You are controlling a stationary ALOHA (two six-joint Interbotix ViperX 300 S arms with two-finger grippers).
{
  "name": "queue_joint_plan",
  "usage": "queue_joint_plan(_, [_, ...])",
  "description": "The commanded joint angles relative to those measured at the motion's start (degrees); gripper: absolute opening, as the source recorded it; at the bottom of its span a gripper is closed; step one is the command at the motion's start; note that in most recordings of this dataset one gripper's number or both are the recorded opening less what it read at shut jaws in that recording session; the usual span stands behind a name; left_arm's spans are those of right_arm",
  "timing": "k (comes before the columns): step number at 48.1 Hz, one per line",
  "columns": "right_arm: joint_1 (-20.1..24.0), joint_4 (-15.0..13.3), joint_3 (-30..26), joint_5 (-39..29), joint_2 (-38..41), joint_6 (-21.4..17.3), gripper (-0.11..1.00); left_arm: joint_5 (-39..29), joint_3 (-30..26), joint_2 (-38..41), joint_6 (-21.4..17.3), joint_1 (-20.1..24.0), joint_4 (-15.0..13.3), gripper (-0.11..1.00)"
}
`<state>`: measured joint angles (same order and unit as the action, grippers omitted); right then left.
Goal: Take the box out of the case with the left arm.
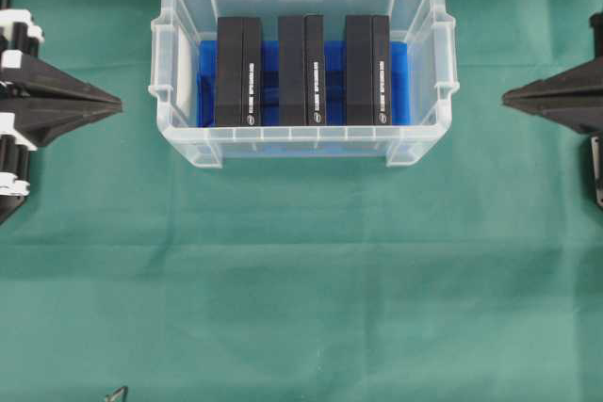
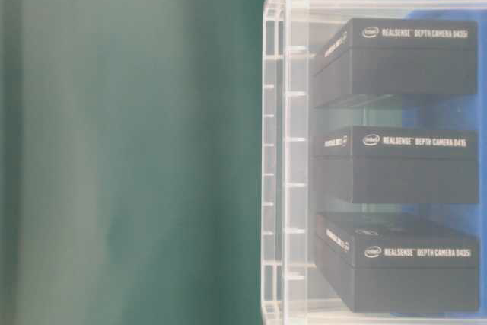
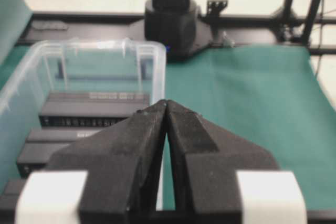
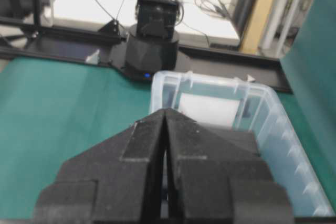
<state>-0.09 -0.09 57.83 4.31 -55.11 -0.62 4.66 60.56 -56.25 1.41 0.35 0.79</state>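
The left hand (image 1: 118,101), pinched closed and empty, points at the case (image 1: 170,91) just beside it; the nearest box (image 1: 237,71) stands with its long axis crosswise.

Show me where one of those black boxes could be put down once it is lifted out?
The wide green cloth in front of the clear case is bare, as are the strips between the case and the left gripper and right gripper. Inside the case it is crowded: three boxes stand side by side with narrow gaps.
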Motion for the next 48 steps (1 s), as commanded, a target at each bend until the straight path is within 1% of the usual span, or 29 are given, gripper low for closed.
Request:
queue_joint_plan(1, [0.00, 0.18, -5.27, -3.34, 0.35, -0.09, 0.00, -3.96, -5.27, 0.26, 0.18, 0.26, 0.26, 0.00])
queue_joint_plan(8, [0.00, 0.18, -12.13, -9.93, 0.79, -0.09, 0.00, -12.92, -12.74, 1.14, 0.18, 0.26, 0.35, 0.00])
queue_joint_plan(12, [0.00, 0.18, -15.82, -12.66, 1.32, -0.09, 0.00, -16.79, -16.52, 2.02, 0.18, 0.26, 0.44, 0.00])
queue_joint_plan(16, [0.00, 0.18, -18.63, -14.68, 2.20, -0.09, 0.00, -18.72, -18.90, 2.64, 0.18, 0.26, 0.44, 0.00])
queue_joint_plan(19, [0.00, 0.18, -19.69, -15.82, 2.55, -0.09, 0.00, -20.04, -19.78, 2.99, 0.18, 0.26, 0.44, 0.00])
queue_joint_plan(27, [-0.09, 0.18, -19.86, -19.34, 2.81, -0.26, 0.00, -21.45, -19.95, 3.34, 0.44, 0.26, 0.44, 0.00])
queue_joint_plan(31, [0.00, 0.18, -19.95, -21.18, 2.81, -1.41, 0.00, -23.03, -20.65, 3.52, 0.88, 0.09, 0.35, 0.00])
queue_joint_plan(34, [0.00, 0.18, -20.21, -23.55, 2.81, -2.90, 0.00, -25.58, -21.62, 3.87, 1.67, -0.18, 0.35, 0.00])
queue_joint_plan(36, [-0.09, 0.09, -20.57, -25.66, 2.90, -3.96, 0.00, -28.21, -22.59, 4.31, 2.46, -0.35, 0.35, 0.00])
queue_joint_plan(39, [0.00, -0.09, -21.36, -30.67, 3.16, -5.27, 0.00, -33.84, -24.35, 5.19, 3.52, -0.44, 0.35, 0.00])
queue_joint_plan(40, [0.00, -0.09, -21.71, -32.34, 3.34, -5.63, 0.00, -37.18, -25.22, 5.71, 4.04, -0.53, 0.35, 0.00])
queue_joint_plan(45, [0.00, -0.09, -24.08, -41.92, 4.48, -6.33, 0.00, -48.52, -28.74, 7.91, 4.92, -1.05, 0.35, 0.00])
queue_joint_plan(48, [0.00, -0.09, -26.19, -49.48, 5.89, -6.42, 0.00, -55.99, -31.46, 9.76, 5.01, -1.49, 0.35, 0.00])
